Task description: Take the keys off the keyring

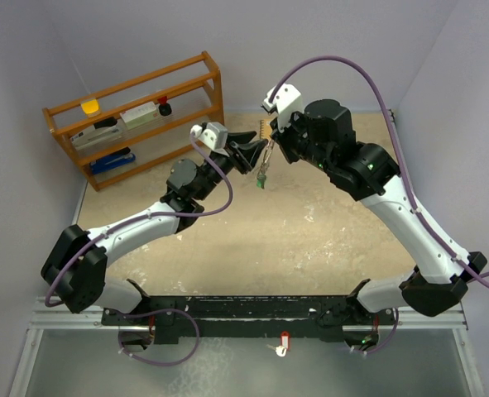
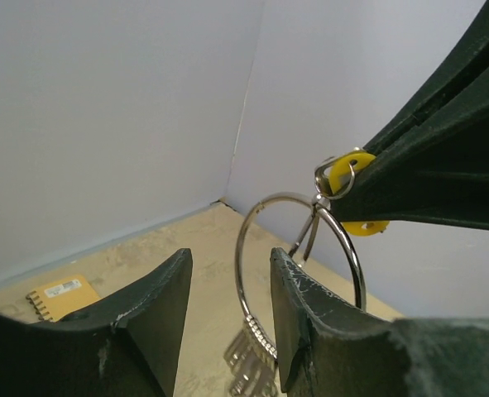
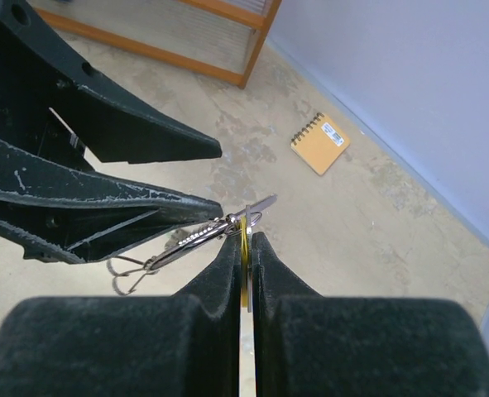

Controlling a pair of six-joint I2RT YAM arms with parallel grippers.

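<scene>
The keyring (image 2: 238, 248) is a large silver ring with small wire loops, held up in the air between both grippers; it also shows in the right wrist view (image 3: 186, 240). My right gripper (image 3: 246, 236) is shut on a flat yellow key head (image 3: 244, 248) that hangs on the ring by a small loop; the head also shows in the left wrist view (image 2: 340, 172). My left gripper (image 2: 227, 260) is open, and the ring's edge lies against its right finger (image 2: 310, 314). In the top view a small green piece (image 1: 262, 183) hangs below the two grippers (image 1: 265, 155). No brass-gold key shows.
A tan spiral notebook (image 3: 320, 143) lies on the table by the back wall. A wooden rack (image 1: 136, 116) with small items stands at the back left. A red-and-white tag (image 1: 284, 343) sits at the near edge. Walls close in the back and the right.
</scene>
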